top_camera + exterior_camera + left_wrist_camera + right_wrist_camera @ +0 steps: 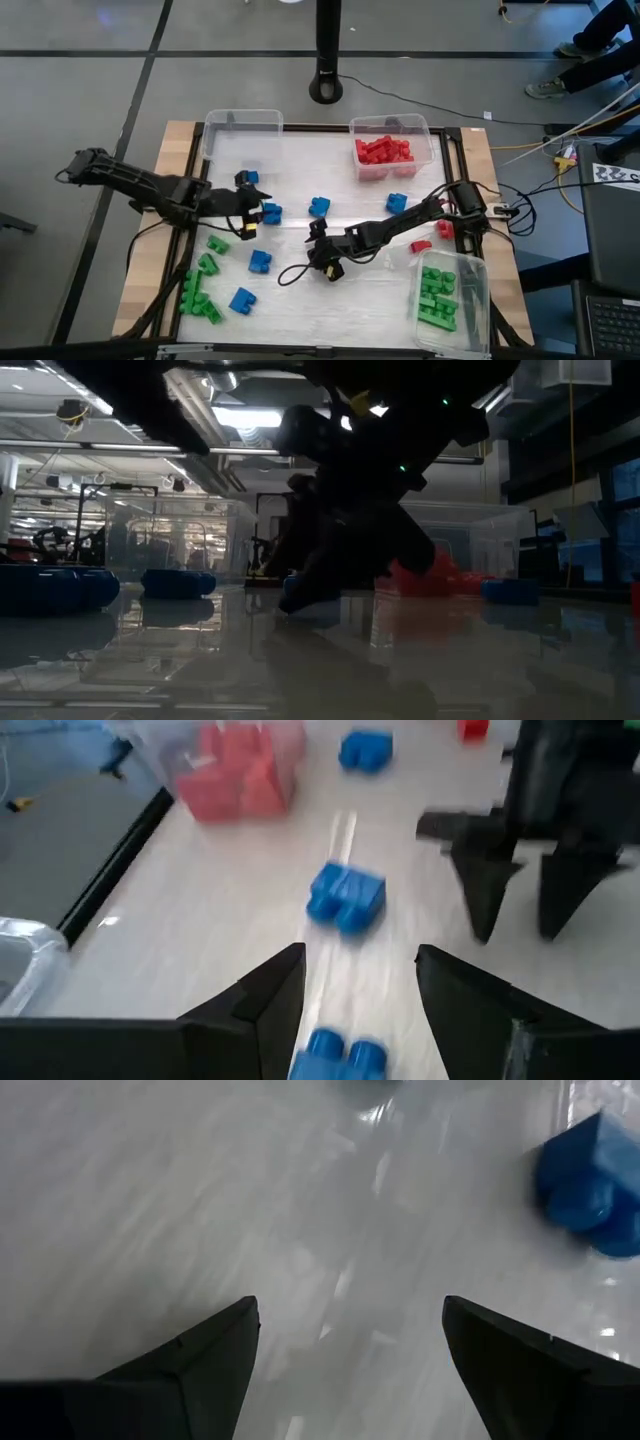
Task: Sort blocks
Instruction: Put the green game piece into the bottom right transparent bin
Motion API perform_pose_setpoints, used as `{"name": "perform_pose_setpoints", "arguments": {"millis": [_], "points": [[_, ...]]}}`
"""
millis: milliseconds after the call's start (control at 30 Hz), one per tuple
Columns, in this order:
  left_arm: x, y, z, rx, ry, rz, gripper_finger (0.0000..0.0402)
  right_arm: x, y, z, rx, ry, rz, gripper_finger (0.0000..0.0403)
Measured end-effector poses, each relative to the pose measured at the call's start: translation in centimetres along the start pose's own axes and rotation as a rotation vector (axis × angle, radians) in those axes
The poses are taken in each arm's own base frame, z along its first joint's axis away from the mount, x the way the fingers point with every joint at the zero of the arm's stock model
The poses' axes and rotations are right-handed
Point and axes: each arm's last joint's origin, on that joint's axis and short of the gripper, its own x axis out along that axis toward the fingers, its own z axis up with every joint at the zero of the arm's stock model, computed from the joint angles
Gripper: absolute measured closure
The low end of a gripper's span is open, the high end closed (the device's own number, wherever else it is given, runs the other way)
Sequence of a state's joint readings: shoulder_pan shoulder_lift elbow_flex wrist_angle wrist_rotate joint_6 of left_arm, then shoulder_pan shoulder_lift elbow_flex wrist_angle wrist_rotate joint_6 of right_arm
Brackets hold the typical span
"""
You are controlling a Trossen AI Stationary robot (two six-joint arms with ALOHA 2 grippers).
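While empty, right claw open, low; left claw part open, raised.

A robotics lab or industrial test hall is indicated; a grey concrete floor with dark seams is seen around a wood-edged table framed in black rails; a black camera post is planted beyond the table's far edge, well away from both grippers; loose cables are trailed across the floor outboard of the right arm; a person's shoes are glimpsed at the far corner; in the low view, ceiling strip lights, exposed ducting and further equipment rigs are shown behind.
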State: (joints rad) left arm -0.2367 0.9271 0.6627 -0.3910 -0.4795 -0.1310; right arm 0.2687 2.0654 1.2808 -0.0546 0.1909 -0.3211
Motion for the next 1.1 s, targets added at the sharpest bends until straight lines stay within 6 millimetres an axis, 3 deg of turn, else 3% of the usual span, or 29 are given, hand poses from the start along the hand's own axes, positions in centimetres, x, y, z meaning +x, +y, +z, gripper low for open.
{"name": "perform_pose_setpoints", "arguments": {"millis": [233,400,533,767,1100], "points": [[-0.8,-1.3,2.5,0.007,0.313,-0.137,0.0219,0.0,-0.2,0.3,0.008,-0.022,-0.036,0.0088],[-1.3,-3.2,1.2,-0.067,0.512,-0.230,0.0219,0.0,-0.3,0.5,-0.003,-0.036,-0.059,0.0088],[-1.7,-4.5,-0.1,-0.086,0.639,-0.197,0.0219,0.0,-0.3,0.5,-0.013,-0.040,-0.061,0.0088],[-2.0,-6.5,-1.0,-0.064,0.695,-0.192,0.0219,0.0,-0.3,0.5,-0.016,-0.039,-0.061,0.0088],[-2.9,-7.8,-1.6,-0.069,0.704,-0.208,0.0219,0.0,-0.3,0.5,-0.016,-0.039,-0.060,0.0088]]}}
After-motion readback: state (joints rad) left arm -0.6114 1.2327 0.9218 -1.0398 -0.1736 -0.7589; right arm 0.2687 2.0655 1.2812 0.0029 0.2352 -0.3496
